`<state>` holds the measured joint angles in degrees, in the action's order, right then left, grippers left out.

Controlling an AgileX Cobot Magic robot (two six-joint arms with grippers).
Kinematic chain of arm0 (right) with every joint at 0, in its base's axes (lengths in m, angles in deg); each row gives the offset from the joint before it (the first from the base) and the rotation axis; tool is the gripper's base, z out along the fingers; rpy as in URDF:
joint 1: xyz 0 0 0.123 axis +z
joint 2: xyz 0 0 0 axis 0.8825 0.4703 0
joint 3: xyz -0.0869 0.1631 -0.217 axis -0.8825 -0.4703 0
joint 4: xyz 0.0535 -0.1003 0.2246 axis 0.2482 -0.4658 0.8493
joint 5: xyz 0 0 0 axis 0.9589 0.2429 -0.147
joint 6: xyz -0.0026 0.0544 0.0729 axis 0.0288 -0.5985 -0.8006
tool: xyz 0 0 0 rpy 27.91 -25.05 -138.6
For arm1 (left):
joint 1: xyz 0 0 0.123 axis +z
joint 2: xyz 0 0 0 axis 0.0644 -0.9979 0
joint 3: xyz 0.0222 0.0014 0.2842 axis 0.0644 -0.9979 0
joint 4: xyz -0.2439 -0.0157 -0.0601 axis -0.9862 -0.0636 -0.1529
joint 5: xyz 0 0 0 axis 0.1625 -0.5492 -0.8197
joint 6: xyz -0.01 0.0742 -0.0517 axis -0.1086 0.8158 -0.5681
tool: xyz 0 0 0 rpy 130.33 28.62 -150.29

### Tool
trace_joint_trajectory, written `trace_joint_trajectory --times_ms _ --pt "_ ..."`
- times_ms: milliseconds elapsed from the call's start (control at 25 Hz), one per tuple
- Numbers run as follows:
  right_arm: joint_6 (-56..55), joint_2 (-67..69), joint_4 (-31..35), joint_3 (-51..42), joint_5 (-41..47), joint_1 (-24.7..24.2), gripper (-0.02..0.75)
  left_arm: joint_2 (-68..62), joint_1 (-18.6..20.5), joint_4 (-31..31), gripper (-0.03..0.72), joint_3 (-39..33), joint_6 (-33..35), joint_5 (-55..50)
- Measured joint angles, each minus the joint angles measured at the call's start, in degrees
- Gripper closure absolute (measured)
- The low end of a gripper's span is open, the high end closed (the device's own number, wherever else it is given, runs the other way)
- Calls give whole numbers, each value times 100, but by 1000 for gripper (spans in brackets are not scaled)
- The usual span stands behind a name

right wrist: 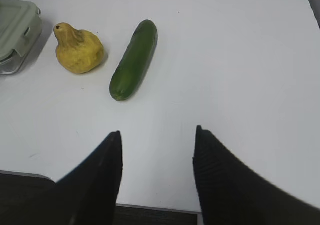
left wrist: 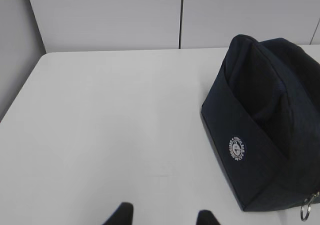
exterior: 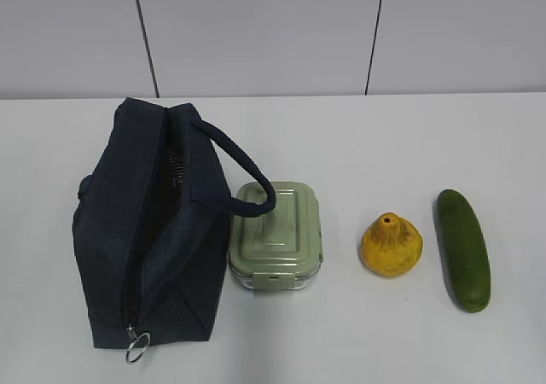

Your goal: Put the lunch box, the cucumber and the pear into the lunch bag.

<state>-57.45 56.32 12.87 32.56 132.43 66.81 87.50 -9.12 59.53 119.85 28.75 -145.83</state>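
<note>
The box [exterior: 275, 237] sits touching the bag [exterior: 145, 230], pear [exterior: 392, 245] and cucumber [exterior: 463, 248] to its right on the surface [exterior: 358, 145]. Glass, likely heavy and slick: grip across its short sides. Both grippers [left wrist: 162, 219] [right wrist: 157, 155] stand apart, empty

- My right gripper [right wrist: 157, 172] shows two broad, matte black fingers [right wrist: 97, 185] that narrow towards blunt tips.
- Their inner faces carry fine ribbing, clearest on the right-hand finger.
- Of my left gripper [left wrist: 162, 219] I see only two small black fingertips [left wrist: 120, 215], rounded at the ends, at the bottom edge of the left wrist view.
- Both pairs are plain black, without markings.
</note>
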Motion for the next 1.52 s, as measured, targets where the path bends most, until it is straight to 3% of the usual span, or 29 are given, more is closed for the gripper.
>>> trace_joint_trajectory --times_ms 560,800,960,1200,1320,1520 --pt "0 0 0 0 0 0 367 -106 0 -111 447 47 0 81" --pt "-179 321 28 38 -90 0 367 -1452 0 -918 447 361 14 1309" --pt "-278 747 111 89 -446 0 367 -2874 0 -2031 447 581 627 2117" --pt "-347 1937 668 124 -1220 0 367 -4934 0 -2740 440 1492 1735 2193" --pt "-329 2890 1244 189 -1681 0 367 -5754 0 -3292 398 2057 2304 1952" --pt "-69 4806 1542 804 -1980 0 367 -6781 0 -3534 291 2646 2681 1668"
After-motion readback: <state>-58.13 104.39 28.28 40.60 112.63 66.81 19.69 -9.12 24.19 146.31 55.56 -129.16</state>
